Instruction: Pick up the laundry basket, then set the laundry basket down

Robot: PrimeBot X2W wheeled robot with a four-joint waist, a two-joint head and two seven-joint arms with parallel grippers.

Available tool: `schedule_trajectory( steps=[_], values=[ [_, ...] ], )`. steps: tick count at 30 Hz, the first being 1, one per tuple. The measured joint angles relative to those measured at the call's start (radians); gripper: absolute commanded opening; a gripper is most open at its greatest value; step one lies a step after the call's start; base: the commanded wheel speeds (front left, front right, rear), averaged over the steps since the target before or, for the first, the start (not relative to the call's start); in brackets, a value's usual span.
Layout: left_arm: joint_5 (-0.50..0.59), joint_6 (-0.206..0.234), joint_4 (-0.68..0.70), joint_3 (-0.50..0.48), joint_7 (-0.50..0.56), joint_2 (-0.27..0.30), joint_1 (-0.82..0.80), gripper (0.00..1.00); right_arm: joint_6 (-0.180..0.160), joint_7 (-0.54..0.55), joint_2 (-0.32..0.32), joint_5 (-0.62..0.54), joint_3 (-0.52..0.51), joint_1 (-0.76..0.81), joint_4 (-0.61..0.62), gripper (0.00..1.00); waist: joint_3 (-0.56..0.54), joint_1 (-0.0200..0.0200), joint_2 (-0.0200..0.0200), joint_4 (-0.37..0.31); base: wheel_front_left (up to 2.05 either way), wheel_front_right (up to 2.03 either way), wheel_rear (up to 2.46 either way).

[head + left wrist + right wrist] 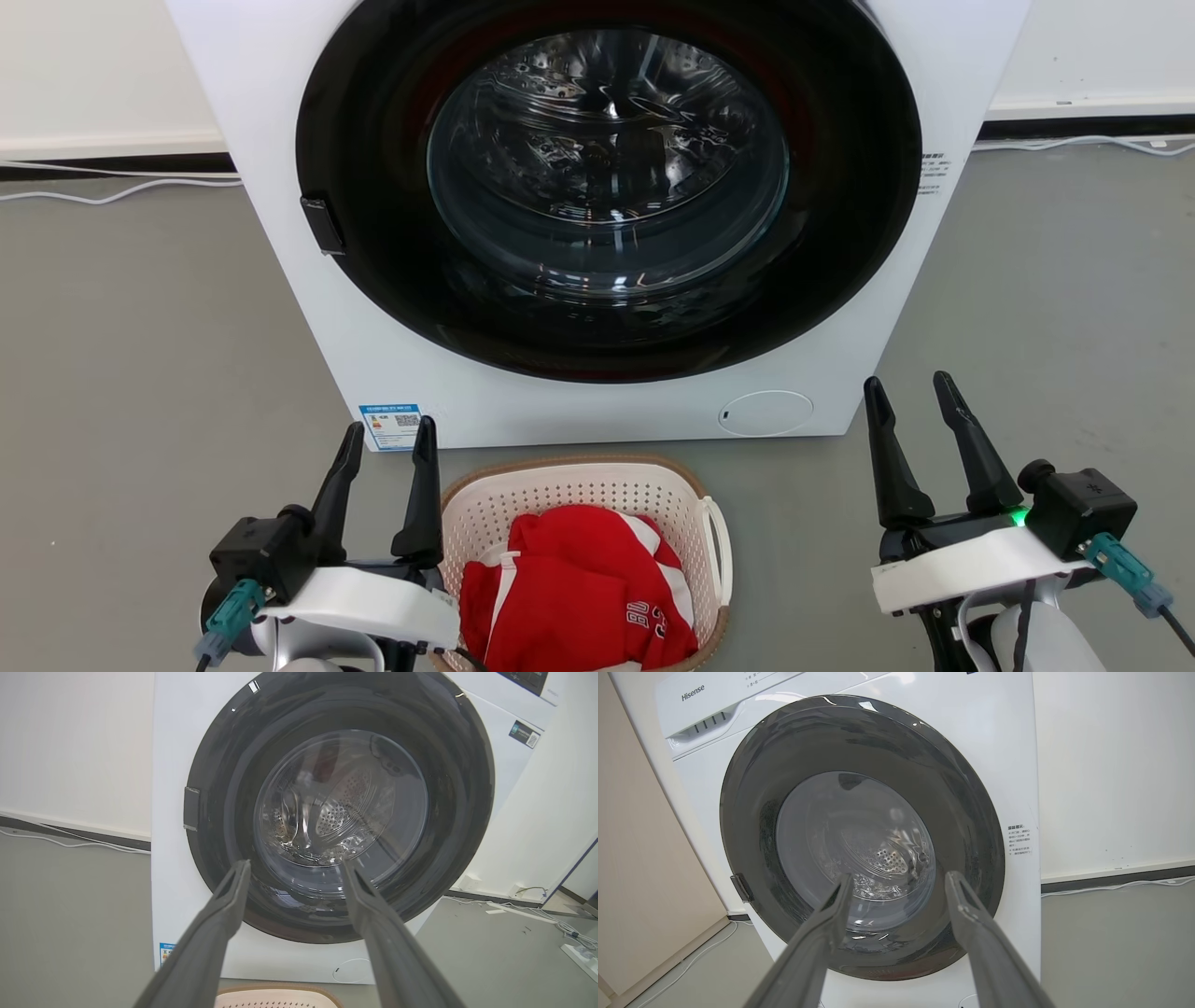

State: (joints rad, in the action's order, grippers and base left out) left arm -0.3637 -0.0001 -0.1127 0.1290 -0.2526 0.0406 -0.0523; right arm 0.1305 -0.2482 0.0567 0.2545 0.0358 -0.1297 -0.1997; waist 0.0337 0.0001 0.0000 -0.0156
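laundry basket (686,493): cream-white, perforated, brown rim
garment (569,588): red, white stripes
washing machine (280,233): white, black door
floor (140,373): grey

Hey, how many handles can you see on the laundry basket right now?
1: a white loop handle on the right side of the laundry basket. A second handle may be hidden on the opposite side, behind the left gripper.

"Hisense" stands in grey lettering on the white front-loading washing machine (859,835), upper left of the right wrist view.

Perf. plastic basket (560,490); glossy glass door (607,168)
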Motion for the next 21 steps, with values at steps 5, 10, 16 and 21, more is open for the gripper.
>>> schedule_trajectory(
  steps=[5,10,16,21],
  values=[
    [0.003,0.000,0.001,0.001,-0.003,0.000,0.000,1.00,0.000,0.000,-0.001,0.000,0.000,0.000,0.000,1.00,-0.002,0.0000,0.0000,-0.003,0.00,0.00,0.00],
    [0.003,0.000,0.001,0.001,-0.003,0.000,0.000,1.00,0.000,0.000,-0.002,0.000,-0.001,0.000,-0.001,1.00,-0.003,0.0000,0.0000,-0.006,0.00,0.00,0.00],
    [0.002,0.000,0.000,0.001,-0.003,0.000,0.000,1.00,0.000,0.000,-0.002,0.001,-0.001,0.000,-0.003,1.00,-0.008,0.0000,0.0000,-0.009,0.00,0.00,0.00],
    [0.001,0.001,-0.001,0.001,-0.003,0.000,0.000,1.00,0.000,0.000,-0.002,0.001,-0.001,0.000,-0.003,1.00,-0.009,0.0000,0.0000,-0.013,0.00,0.00,0.00]
  ],
)
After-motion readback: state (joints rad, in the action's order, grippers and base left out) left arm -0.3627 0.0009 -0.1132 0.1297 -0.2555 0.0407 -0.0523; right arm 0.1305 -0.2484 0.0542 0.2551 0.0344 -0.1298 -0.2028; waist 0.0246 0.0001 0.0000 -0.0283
